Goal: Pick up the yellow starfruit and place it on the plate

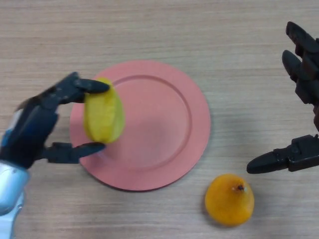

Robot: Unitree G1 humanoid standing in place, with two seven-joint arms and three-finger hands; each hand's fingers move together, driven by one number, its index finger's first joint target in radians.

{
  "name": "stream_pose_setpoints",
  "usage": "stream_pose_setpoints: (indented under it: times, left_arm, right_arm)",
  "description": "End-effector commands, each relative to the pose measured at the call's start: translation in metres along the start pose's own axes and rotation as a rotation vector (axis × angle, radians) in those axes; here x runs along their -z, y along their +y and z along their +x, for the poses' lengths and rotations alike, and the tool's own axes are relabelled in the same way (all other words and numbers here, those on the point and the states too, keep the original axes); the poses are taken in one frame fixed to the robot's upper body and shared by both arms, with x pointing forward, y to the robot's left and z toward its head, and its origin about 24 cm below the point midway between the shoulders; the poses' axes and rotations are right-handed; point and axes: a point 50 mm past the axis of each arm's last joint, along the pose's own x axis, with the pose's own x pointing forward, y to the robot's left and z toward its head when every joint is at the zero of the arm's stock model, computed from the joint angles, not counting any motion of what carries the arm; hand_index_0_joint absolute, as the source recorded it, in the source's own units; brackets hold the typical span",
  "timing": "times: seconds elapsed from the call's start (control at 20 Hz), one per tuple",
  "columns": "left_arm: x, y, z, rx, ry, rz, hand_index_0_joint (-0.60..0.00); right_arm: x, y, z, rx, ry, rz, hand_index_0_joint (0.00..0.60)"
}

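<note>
one ridged yellow starfruit [103, 117], pinched in left hand [37, 127], over pink plate [164, 149]

Wooden table [149, 30]: pink plate [164, 124], orange fruit [229, 200].

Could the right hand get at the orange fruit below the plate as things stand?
Probably yes. The right hand is open at the table's right edge, the orange fruit lies apart from the plate, and bare table lies between them.

Black thick-fingered left hand [35, 127] w/ silver-blue forearm; right hand [301, 99] all black
</note>
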Motion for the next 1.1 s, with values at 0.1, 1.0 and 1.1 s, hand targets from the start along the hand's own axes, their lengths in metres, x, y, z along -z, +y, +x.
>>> stream_pose_setpoints:
  times: [0.1, 1.0, 1.1]
  left_arm:
    - [-0.017, 0.018, 0.014, -0.098, -0.093, -0.127, -0.600]
    - [-0.015, -0.006, 0.013, 0.052, 0.085, -0.148, 0.000]
    - [-0.019, -0.001, 0.011, 0.050, 0.096, -0.171, 0.000]
  right_arm:
    - [-0.029, -0.013, -0.010, 0.050, -0.183, -0.025, 0.000]
    - [-0.038, -0.017, -0.023, 0.093, -0.193, -0.033, 0.000]
    - [-0.040, -0.017, -0.023, 0.091, -0.196, -0.031, 0.000]
